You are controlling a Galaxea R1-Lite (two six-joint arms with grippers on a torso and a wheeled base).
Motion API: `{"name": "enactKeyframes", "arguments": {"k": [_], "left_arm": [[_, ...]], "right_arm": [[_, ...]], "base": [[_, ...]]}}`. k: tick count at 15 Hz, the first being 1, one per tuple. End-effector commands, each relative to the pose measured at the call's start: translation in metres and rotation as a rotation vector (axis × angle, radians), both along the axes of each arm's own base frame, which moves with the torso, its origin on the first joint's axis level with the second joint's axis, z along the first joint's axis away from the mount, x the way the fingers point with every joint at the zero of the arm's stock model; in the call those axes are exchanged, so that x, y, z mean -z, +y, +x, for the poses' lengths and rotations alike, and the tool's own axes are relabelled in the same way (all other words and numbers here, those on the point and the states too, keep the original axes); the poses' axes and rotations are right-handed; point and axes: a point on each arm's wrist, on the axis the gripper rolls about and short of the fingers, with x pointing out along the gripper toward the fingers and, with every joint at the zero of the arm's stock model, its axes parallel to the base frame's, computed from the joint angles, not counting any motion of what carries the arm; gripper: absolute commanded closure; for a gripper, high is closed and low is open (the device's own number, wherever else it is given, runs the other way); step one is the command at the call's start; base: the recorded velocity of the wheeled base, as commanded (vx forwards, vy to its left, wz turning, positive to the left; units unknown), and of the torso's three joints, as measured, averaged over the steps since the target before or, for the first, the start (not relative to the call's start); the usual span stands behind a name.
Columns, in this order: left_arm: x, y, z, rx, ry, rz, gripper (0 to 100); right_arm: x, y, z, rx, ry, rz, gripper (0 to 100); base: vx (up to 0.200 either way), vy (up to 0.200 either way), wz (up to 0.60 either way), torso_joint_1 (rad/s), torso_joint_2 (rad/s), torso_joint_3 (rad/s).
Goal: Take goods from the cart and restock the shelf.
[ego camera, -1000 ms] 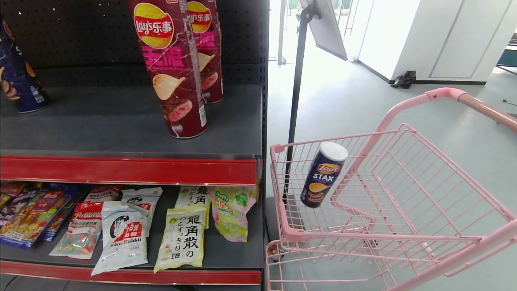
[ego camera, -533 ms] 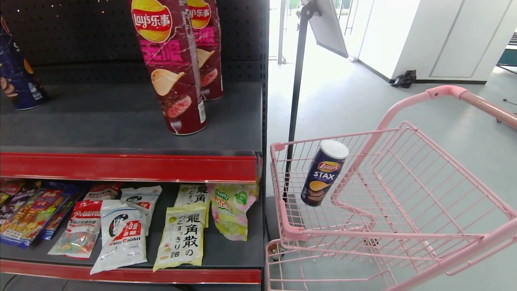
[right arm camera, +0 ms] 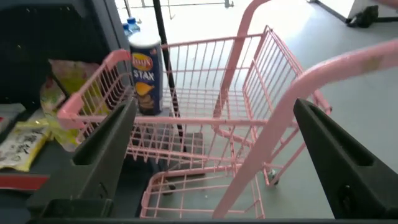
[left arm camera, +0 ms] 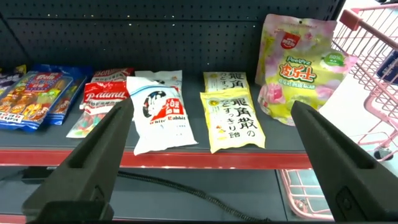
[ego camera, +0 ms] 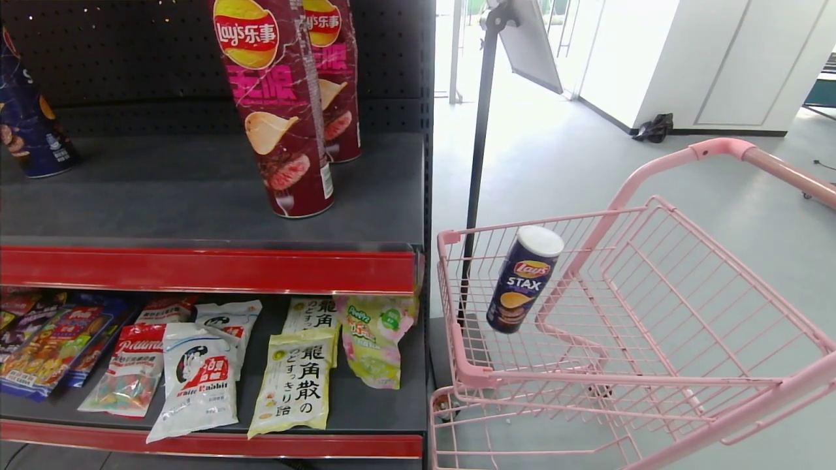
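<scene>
No shift: one can [ego camera: 524, 279], one cart [ego camera: 718, 151].

Glossy pink-coated wire cart [ego camera: 465, 365], glossy-printed crisp can [ego camera: 522, 284], shiny plastic sweet bags [ego camera: 294, 385], matt dark shelf [ego camera: 163, 202].

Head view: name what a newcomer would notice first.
The pink cart on the right holds a single dark blue chip can in the corner nearest the shelf. On that shelf's upper level, two tall maroon chip cans stand one behind the other. Flat snack bags lie on the level below.
</scene>
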Motion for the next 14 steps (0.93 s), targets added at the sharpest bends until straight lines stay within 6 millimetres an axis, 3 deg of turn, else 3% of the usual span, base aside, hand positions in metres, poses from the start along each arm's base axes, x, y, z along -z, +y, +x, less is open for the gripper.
{"name": "enactKeyframes", "arguments": {"k": [1, 2, 3, 4, 7, 9, 14], "left_arm": [[0.000, 0.000, 0.000, 0.000, 0.002, 0.000, 0], [0.000, 0.000, 0.000, 0.000, 0.002, 0.000, 0], [0.000, 0.000, 0.000, 0.000, 0.002, 0.000, 0], [0.000, 0.000, 0.000, 0.000, 0.002, 0.000, 0], [0.000, 0.000, 0.000, 0.000, 0.002, 0.000, 0], [0.000, 0.000, 0.000, 0.000, 0.002, 0.000, 0], [0.000, 0.000, 0.000, 0.000, 0.002, 0.000, 0]], "right_arm": [[-0.120, 0.005, 0.065, -0.136, 0.104, 0.046, 0], [-0.141, 0.010, 0.099, -0.175, 0.143, 0.055, 0], [-0.146, 0.012, 0.115, -0.196, 0.161, 0.055, 0], [-0.156, 0.012, 0.167, -0.281, 0.175, 0.053, 0], [-0.137, -0.015, 0.279, -0.514, 0.166, -0.100, 0], [-0.115, -0.019, 0.311, -0.697, 0.193, -0.138, 0], [-0.042, -0.031, 0.366, -0.881, 0.286, -0.141, 0]], "base": [[0.000, 0.000, 0.00, 0.000, 0.00, 0.000], [0.000, 0.000, 0.00, 0.000, 0.00, 0.000], [0.000, 0.000, 0.00, 0.000, 0.00, 0.000], [0.000, 0.000, 0.00, 0.000, 0.00, 0.000], [0.000, 0.000, 0.00, 0.000, 0.00, 0.000], [0.000, 0.000, 0.00, 0.000, 0.00, 0.000], [0.000, 0.000, 0.00, 0.000, 0.00, 0.000]]}}
